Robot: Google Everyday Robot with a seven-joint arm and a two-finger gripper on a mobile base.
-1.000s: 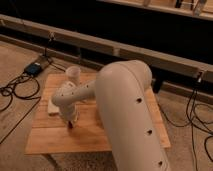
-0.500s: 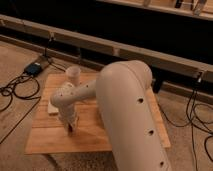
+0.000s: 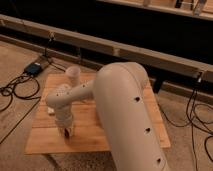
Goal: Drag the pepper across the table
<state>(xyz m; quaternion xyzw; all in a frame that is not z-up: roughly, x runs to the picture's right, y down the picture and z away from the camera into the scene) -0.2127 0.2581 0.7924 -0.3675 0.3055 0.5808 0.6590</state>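
The light wooden table (image 3: 45, 140) with a planked top fills the middle of the camera view. My big pale arm (image 3: 125, 110) reaches over it from the lower right. My gripper (image 3: 65, 131) points down at the table's front left part, its tip at or just above the top. A dark thing, most likely the pepper, shows between the gripper's fingertips.
A pale block (image 3: 50, 110) lies on the table's left side, partly behind the arm. A blue box (image 3: 34, 68) and black cables (image 3: 15, 92) lie on the floor to the left. More cables (image 3: 197, 115) lie to the right. A long rail (image 3: 125, 50) runs behind the table.
The gripper has shifted slightly toward the table's front edge. Nothing else has visibly moved.
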